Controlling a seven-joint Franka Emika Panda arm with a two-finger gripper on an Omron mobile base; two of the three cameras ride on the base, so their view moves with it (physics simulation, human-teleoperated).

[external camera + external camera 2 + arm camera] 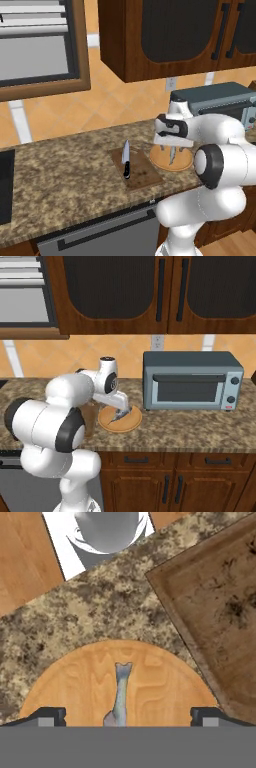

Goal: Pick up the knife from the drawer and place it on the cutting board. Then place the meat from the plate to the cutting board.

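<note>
Gripper [127, 717], seen from the hand camera: the two dark fingertips [47, 716] stand far apart at the lower left and lower right of the frame, nothing clamped between them. Between the tips, at lower centre, lies the meat [120, 699], a slender pale grey-white piece with a forked end pointing toward the upper part of the frame. It rests on the plate [75, 682], a round tan-orange disc with wood grain occupying the lower half of the frame. The cutting board [220, 607], dark brown and rectangular, fills the right side of the frame, just beside the plate; whether the two touch cannot be told. Speckled granite counter [100, 607] surrounds both.

Left base view: the gripper [172, 154] hangs over the plate [161, 161] at centre right, fingers pointing down. To the left of the plate, the cutting board [142, 175] carries the knife [126, 160], black handle toward the lower edge of the frame, blade toward the wall. A grey toaster oven [220, 100] stands at the right, behind the arm.

Right base view: the gripper [120, 415] sits low over the plate [131, 424] at centre left, the toaster oven [192, 381] to the right on the counter [200, 431], and wooden drawers [132, 460] below the counter edge
</note>
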